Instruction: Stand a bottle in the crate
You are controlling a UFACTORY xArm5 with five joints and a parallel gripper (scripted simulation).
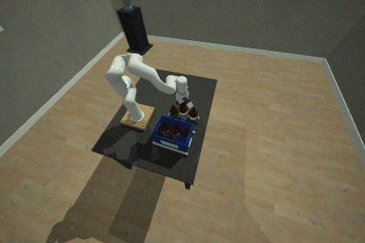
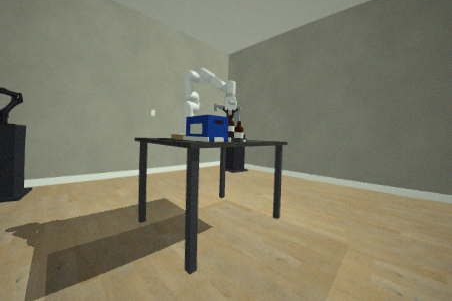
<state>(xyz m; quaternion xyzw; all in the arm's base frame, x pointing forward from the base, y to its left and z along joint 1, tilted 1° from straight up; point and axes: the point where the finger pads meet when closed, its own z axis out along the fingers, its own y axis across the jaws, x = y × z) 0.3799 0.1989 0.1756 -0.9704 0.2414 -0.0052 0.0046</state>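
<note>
Holding the middle bottle (image 1: 182,108) by its neck, your hand (image 1: 182,105) is clenched on it above the tray (image 1: 195,119). This tray sits near the far right part of the tabletop (image 1: 202,90), just behind the blue crate (image 1: 158,137). The left bottle (image 1: 174,110) and the right bottle (image 1: 193,112) stand close on each side of the one you hold, so the first care is to lift straight up. I cannot tell from these views if the held bottle has already left the tray.

Raise it until its base is, in my judgement, higher than the crate wall, and only then travel toward the near edge of the tabletop. A sideways move too early could knock a neighbour or push the tray.

From the top view the crate shows five brown caps, and the free cell seems to be the one at the near right corner of the crate, away from the arm's wooden base plate (image 1: 150,111). The view is small, so please confirm this before you descend.

Keep the bottle upright, bring it over the middle of that cell, and lower it slowly. Release only when the base rests on the crate floor, then pull the hand straight up, so the fingers do not catch the neck.
</note>
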